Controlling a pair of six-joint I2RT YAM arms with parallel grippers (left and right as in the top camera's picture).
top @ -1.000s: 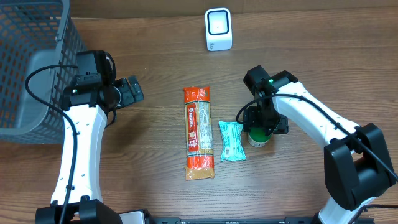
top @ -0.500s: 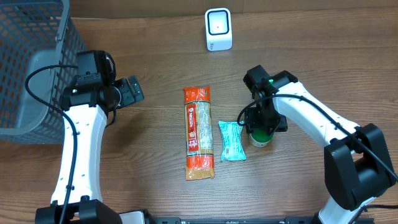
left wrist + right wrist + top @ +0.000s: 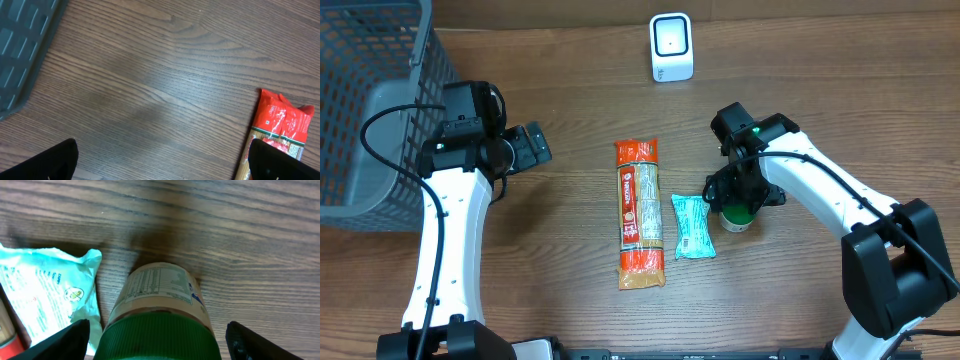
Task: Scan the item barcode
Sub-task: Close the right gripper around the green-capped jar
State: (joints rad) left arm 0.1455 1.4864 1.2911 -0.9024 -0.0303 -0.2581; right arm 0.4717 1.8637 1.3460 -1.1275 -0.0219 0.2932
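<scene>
- We find the jar (image 3: 157, 287) upright on the wooden table (image 3: 570, 80), right of centre. It stands just beside the upper right corner of the teal pouch (image 3: 692, 227) (whether the two touch, we cannot tell).
- The jar has a dark green lid and a pale cream label. In the right wrist view the label shows a white panel of fine print set out like a table, with a small blue mark at its right edge. We can make out no barcode on the side turned toward us.
- The right gripper (image 3: 159, 337) hangs straight over the jar. Its jaws are spread wide, with one black finger on each side of the lid and a sliver of gap at both. It grips nothing.
- From overhead, that gripper covers most of the jar, and only part of the green lid and the pale rim below it show.
- The left gripper (image 3: 528, 147) sits well apart on the left, near the grey basket (image 3: 370, 90). Its jaws are fully wide, with only bare wood between them.
- A long red and orange pasta packet (image 3: 639, 213) lies just left of the pouch and parallel to it.
- The white scanner (image 3: 671, 47) stands at the far edge, well apart from the jar.
</scene>
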